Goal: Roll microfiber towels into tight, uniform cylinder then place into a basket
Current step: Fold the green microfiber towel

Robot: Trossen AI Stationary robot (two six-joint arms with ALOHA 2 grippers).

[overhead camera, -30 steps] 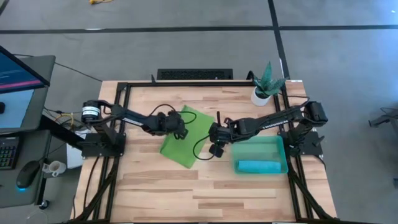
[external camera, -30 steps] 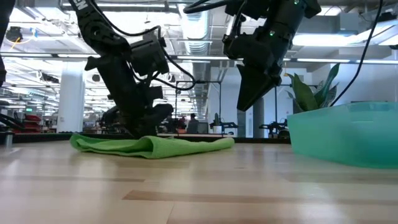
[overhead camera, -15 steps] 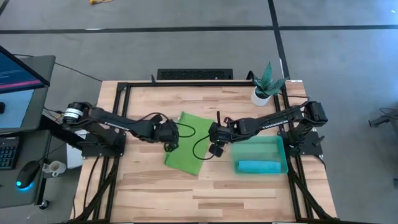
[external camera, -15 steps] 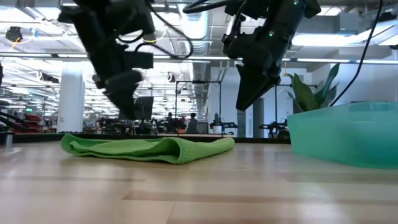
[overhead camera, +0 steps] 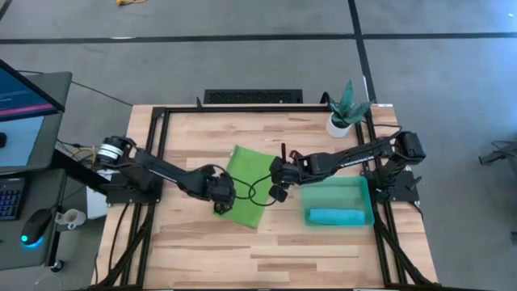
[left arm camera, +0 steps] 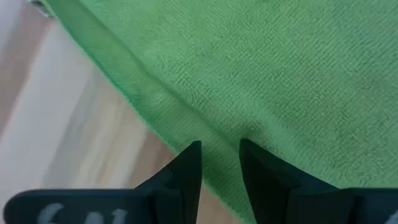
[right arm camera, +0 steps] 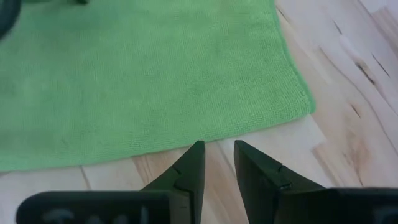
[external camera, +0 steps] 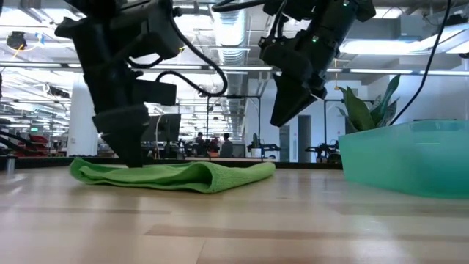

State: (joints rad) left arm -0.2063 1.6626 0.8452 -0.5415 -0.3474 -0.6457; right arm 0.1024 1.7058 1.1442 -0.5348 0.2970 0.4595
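Green towel [overhead camera: 245, 184] flat, blue towel [overhead camera: 337, 217] in one basket [overhead camera: 367, 196], two pincers slightly parted.

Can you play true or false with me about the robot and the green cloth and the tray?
1. The green towel is rolled into a tight tube. False: it lies mostly flat on the table, with one folded-over edge.
2. A blue towel is inside the basket. True.
3. The left gripper is down at the green towel's near-left edge. True.
4. The right gripper is squeezing the green towel. False: it hangs in the air above the table, holding nothing.
5. The potted plant stands inside the basket. False: it stands on the table's far right corner, outside it.
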